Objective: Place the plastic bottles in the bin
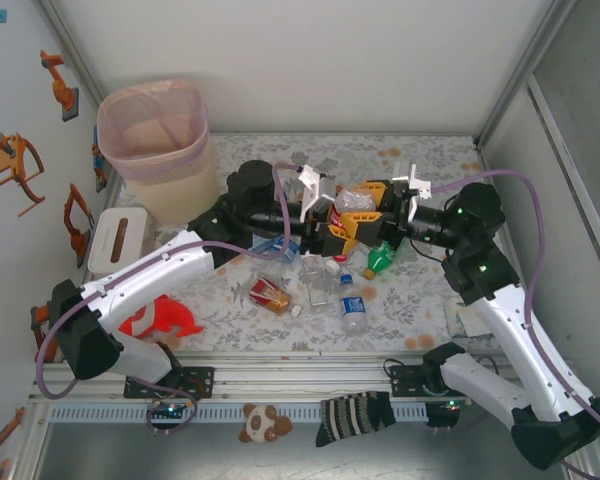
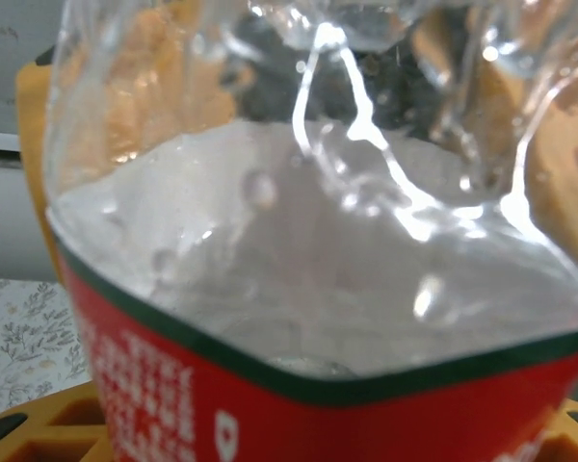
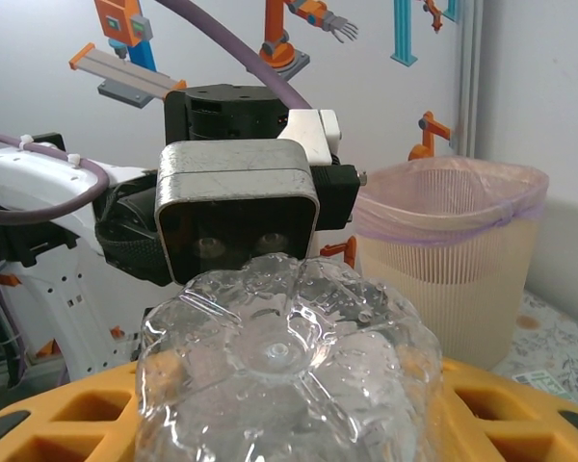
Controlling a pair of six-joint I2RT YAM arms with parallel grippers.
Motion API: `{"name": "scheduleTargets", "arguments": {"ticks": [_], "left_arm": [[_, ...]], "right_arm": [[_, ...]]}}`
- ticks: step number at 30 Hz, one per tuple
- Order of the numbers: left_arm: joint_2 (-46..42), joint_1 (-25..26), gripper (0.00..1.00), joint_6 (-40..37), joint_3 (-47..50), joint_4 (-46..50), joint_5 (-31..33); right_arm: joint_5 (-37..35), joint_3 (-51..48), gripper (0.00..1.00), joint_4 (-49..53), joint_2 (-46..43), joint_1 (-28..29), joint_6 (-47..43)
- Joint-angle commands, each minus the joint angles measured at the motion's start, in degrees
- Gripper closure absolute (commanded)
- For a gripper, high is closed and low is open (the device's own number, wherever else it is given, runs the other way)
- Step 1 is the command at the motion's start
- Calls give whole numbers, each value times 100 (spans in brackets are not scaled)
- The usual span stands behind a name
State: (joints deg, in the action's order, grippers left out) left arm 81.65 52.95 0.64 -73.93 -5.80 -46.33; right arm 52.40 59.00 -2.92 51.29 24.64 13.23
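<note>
1. I have one red-label bottle [image 1: 345,207] up in the air over the middle of the table [image 1: 430,300]. It sits between my two grippers.
2. My right gripper [image 1: 380,210] is partly closed and pinches the clear bottom end of that bottle [image 3: 284,375] between its orange fingers [image 3: 67,414].
3. My left gripper [image 1: 330,215] has a finger on each side of the red label [image 2: 318,404]. I cannot tell if it is squeezing yet or just sitting close.
4. The bin [image 1: 170,190] stands at the far left corner, well apart from the bottle. More bottles lie on the table below, such as a green one [image 1: 378,259] and a blue-label one [image 1: 352,311].
5. What could go wrong:
   - If the right gripper lets go before the left one grips hard, the bottle could fall.
   - The bottle is thin and slippery, so a weak pinch could let it slide out.
   - If both arms pull at once, it could pop free or get squashed.
   - A swing that is too low could bump the bin's rim [image 3: 453,178] and tip the bin.
</note>
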Motion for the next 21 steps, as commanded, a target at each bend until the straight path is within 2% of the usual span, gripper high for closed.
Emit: {"name": "scheduleTargets", "arguments": {"ticks": [1,4,7,12,21], "left_arm": [[-104,58,52,-110,-157,201,10],[-153,24,51,-151,-157,290,159],[-182,-45,52,-165,-173,407,347],[-258,-224,52,-266,-225,706,698],[-411,-853,52,-592,-693,1695,2150]], "right_arm": [[-303,199,44,-17,-116,67,-188],[-674,190,25,185,-224,67,-325],[-1127,143,17,342,-337,67,-444],[-1777,20,14,396,-584,67,-536],[-2424,-125,14,529,-788,67,-673]]}}
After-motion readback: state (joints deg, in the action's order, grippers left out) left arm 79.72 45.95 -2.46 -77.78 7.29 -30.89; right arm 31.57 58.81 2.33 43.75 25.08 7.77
